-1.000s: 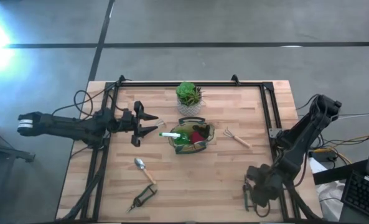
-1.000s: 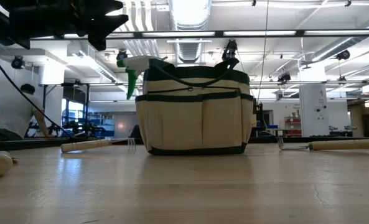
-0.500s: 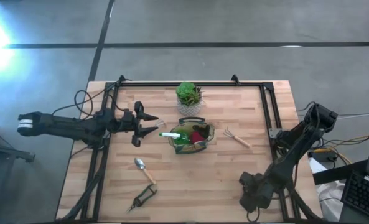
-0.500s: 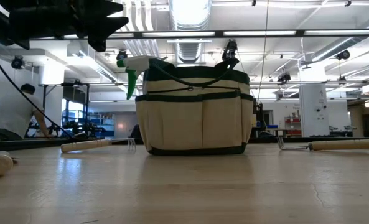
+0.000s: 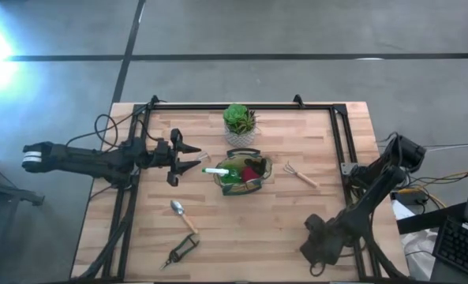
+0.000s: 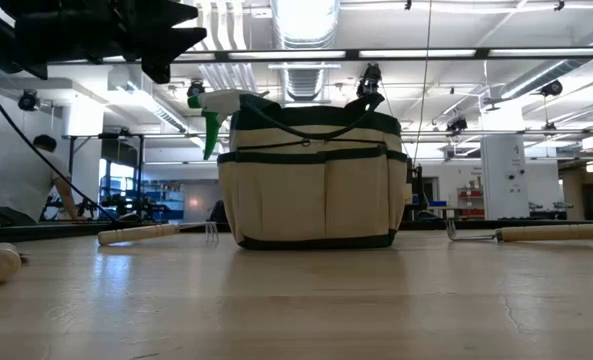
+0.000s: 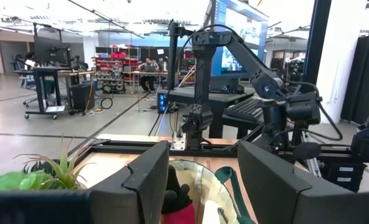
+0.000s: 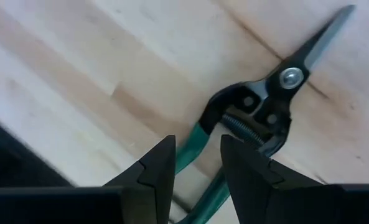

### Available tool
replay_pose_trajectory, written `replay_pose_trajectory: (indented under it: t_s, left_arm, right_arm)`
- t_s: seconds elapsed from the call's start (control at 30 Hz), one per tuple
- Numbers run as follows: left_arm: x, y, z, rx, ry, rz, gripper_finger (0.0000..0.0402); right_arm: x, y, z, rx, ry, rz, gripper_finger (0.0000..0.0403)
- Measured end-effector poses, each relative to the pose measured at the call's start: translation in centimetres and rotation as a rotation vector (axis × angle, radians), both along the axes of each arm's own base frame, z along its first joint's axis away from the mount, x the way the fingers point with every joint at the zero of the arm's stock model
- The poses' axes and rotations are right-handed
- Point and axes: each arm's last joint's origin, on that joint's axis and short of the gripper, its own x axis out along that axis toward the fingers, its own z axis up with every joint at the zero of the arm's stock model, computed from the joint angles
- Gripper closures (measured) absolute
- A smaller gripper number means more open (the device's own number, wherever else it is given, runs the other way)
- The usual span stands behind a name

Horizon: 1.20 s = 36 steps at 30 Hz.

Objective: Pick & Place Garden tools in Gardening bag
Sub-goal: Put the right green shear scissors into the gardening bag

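Pale butcher-block wood forms the table, and the left arm reaches in level over its left side, its left gripper hanging above the boards with both fingers spread apart, pointing at the bag. Nearer the front edge on that side lie a silver trowel with a wooden handle and a pair of black pruners, well apart from the bag. At the middle stands the tan fabric gardening bag with dark green trim; a green-and-white spray tool sticks out of its left side and a red-and-black item sits inside. Just behind the bag is a green plant in a white pot. To the right of the bag lies a wooden-handled rake fork, near it but not touching. At the front right corner the right gripper is down low, its fingers parted above black shears with green handles lying flat on the wood.
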Motion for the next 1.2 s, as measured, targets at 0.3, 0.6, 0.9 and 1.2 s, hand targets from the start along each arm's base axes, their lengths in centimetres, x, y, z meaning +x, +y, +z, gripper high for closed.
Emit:
replay_pose_trajectory:
  t_s: [0.3, 0.6, 0.9, 1.2]
  left_arm:
    - [0.0, 0.0, 0.0, 0.000, 0.000, 0.000, 0.0206]
    - [0.0, 0.0, -0.1, 0.000, 0.006, 0.000, 0.0206]
    - [0.0, 0.0, -0.1, 0.000, 0.007, 0.000, 0.0206]
    - [0.0, 0.0, -0.1, 0.000, 0.008, 0.000, 0.0206]
  right_arm:
    - [0.7, 1.1, -0.7, 0.044, 0.010, -0.067, 0.0293]
    - [1.5, 2.1, -1.9, 0.027, 0.017, -0.043, 0.0317]
    - [1.7, 2.4, -1.7, 0.006, -0.001, 0.025, 0.0382]
    - [1.8, 2.4, -1.7, -0.001, -0.009, 0.049, 0.0383]
